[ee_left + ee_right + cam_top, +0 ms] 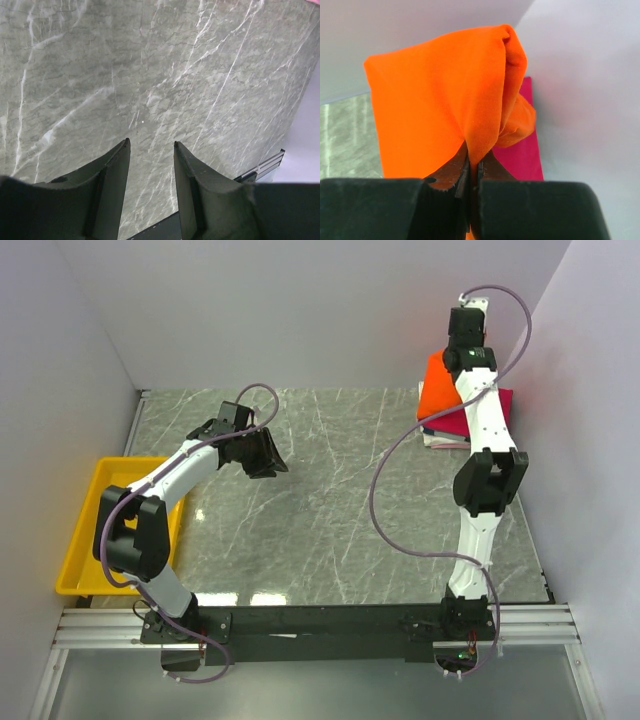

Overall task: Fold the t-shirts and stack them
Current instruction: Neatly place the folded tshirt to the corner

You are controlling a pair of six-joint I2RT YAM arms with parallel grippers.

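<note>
Left gripper [150, 146]: partly open, the 2 fingers apart with bare table [150, 75] showing between them; nothing held.
Left arm [165, 480]: bent over the left half of the table, gripper hanging above the surface and angled down toward the middle of the table.
Right gripper [473, 162]: closed tight on a fold of the orange shirt [430, 100], fingertips almost meeting around the cloth.
Right arm [480, 470]: stretched out to the far right corner, wrist above the shirts.
Orange shirt: bunched into a rounded hump beyond the fingertips, 1 fold caught in the pinch. From above, at the far right corner of the table, partly hidden by the right arm.
Pink shirt [520, 155]: flat under and behind the orange shirt, close to the right wall, only its right side showing.
Contact between the 2 shirts: orange overlapping pink; resting on it or lifted clear, cannot tell.
Table: grey-green marble pattern with white veins.
Tray [85, 530]: yellow, at the left edge of the table, partly covered by the left arm's elbow.
Cables [385, 495]: 1 purple loop along each arm.
</note>
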